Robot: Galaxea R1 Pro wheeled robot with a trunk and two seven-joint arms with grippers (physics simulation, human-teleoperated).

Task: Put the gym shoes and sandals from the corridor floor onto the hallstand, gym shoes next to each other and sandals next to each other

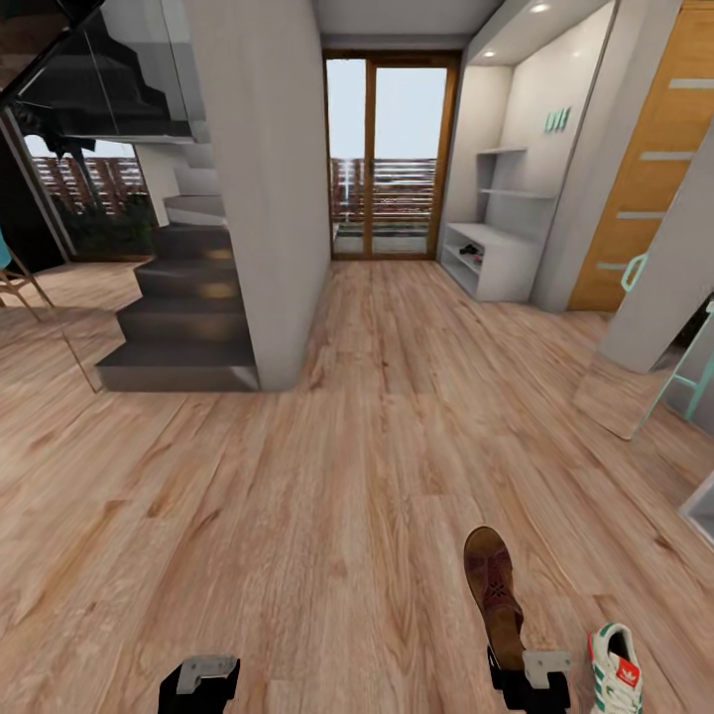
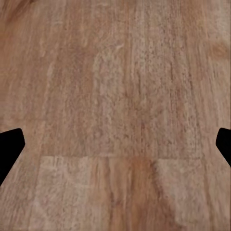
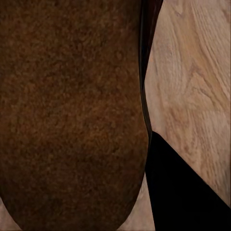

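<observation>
Brown leather of the sandal (image 3: 72,110) crowds the right wrist view, with one dark finger (image 3: 178,192) pressed along its edge, so the right gripper (image 1: 529,679) is judged to be clamped on it. At the lower right of the head view the sandal (image 1: 494,593) is seen stretching up the frame from that gripper, over the floor (image 1: 327,476). Whether its sole is clear of the planks cannot be told. One gym shoe (image 1: 615,669) lies just beside it, at the bottom right corner. The other gym shoe is not made out, and something dark on a low shelf of the rack is too small to name.

At the lower left, the left gripper (image 1: 198,682) is held over bare floor; in the left wrist view its fingers (image 2: 10,147) are spread wide to either edge with nothing between them.

The rack (image 1: 493,260) stands well apart, at the upper right of centre, beside the glass door (image 1: 389,154). The step in hand is judged to be the carry to it. The sandal should be kept lifted and level while the base is driven forward, and the gym shoe should be skirted. A spot on the bench top should be chosen with room left beside it for the sandal's mate. A slip is the chief risk, since only the heel end appears to be pinched.
</observation>
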